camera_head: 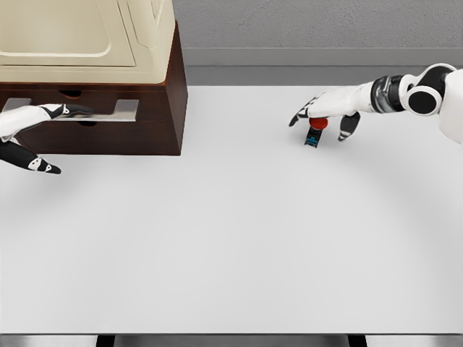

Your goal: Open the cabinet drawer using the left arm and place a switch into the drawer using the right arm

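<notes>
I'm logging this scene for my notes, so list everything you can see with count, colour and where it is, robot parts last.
Dark brown wooden cabinet: one, far left of the table, silver drawer handle on its front.
Cream boxy appliance: one, on top of the cabinet.
Small switch with red button and dark base: one, on the table right of centre, under the right robot hand.
White flat table: one, fills most of the view.
Grey wall: behind the table.
Left robot hand: one, white and black, fingers at the drawer handle.
Right robot hand: one, white and black, fingers spread over the switch.
</notes>
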{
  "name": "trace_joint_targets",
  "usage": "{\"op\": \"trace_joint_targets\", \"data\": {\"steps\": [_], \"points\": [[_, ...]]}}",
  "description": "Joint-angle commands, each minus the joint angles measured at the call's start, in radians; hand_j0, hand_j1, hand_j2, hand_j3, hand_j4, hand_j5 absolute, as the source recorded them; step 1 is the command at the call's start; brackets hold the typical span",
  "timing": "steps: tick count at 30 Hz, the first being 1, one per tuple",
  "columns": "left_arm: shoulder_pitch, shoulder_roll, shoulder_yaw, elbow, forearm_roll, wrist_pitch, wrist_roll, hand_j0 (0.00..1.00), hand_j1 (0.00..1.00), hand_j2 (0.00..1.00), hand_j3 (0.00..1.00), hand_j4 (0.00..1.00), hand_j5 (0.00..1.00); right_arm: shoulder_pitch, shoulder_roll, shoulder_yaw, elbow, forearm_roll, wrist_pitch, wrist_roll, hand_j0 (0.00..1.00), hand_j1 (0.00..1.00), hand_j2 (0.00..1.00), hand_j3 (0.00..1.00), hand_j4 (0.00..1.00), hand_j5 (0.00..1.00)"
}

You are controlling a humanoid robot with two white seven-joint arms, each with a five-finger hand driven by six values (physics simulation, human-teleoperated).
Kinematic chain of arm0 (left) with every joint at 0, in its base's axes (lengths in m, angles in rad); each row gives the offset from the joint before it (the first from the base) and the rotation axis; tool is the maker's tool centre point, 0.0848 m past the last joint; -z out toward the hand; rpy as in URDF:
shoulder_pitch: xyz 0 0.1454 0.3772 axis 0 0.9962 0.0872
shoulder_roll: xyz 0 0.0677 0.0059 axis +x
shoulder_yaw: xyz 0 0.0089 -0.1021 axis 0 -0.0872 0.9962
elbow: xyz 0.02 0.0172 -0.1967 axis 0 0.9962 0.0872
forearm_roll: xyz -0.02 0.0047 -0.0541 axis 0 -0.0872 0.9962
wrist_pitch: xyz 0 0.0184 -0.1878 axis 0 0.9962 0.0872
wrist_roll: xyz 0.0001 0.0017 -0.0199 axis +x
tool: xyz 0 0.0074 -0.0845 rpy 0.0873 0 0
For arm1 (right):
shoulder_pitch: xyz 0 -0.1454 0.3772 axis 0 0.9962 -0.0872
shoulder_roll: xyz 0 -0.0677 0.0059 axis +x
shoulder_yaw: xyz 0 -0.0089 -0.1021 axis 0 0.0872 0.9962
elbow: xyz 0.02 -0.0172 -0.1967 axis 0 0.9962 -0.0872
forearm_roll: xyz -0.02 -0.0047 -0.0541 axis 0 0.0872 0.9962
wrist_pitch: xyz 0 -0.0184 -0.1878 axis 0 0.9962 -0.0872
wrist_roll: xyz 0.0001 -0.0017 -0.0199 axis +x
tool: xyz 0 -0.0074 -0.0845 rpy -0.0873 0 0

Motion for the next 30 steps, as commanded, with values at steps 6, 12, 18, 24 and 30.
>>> {"op": "trace_joint_targets", "data": {"steps": [6, 12, 18, 24, 30], "points": [[0.006, 0.012, 0.000, -0.011, 0.016, 0.002, -0.003, 1.00, 1.00, 1.00, 1.00, 1.00, 1.00, -0.002, -0.001, -0.004, 0.001, -0.002, 0.002, 0.004, 0.53, 0.53, 0.53, 0.53, 0.53, 0.53], [0.008, 0.021, 0.001, -0.027, 0.024, 0.002, -0.020, 1.00, 1.00, 1.00, 1.00, 1.00, 1.00, 0.000, 0.007, -0.005, -0.002, -0.001, 0.002, 0.004, 0.45, 0.45, 0.45, 0.45, 0.45, 0.45], [0.011, 0.065, 0.000, -0.068, 0.030, 0.002, -0.020, 1.00, 1.00, 1.00, 1.00, 1.00, 1.00, 0.000, 0.011, -0.011, -0.022, -0.001, 0.002, 0.002, 0.45, 0.45, 0.45, 0.45, 0.45, 0.45], [0.021, 0.094, 0.000, -0.096, 0.035, 0.002, -0.020, 1.00, 1.00, 1.00, 1.00, 1.00, 1.00, -0.009, -0.027, -0.033, -0.124, -0.002, 0.002, 0.001, 0.46, 0.46, 0.46, 0.46, 0.46, 0.46], [0.025, 0.104, 0.011, -0.113, 0.059, 0.002, -0.017, 1.00, 1.00, 1.00, 1.00, 1.00, 1.00, -0.021, -0.102, -0.070, -0.262, -0.005, 0.002, -0.004, 0.46, 0.46, 0.46, 0.46, 0.46, 0.46]]}}
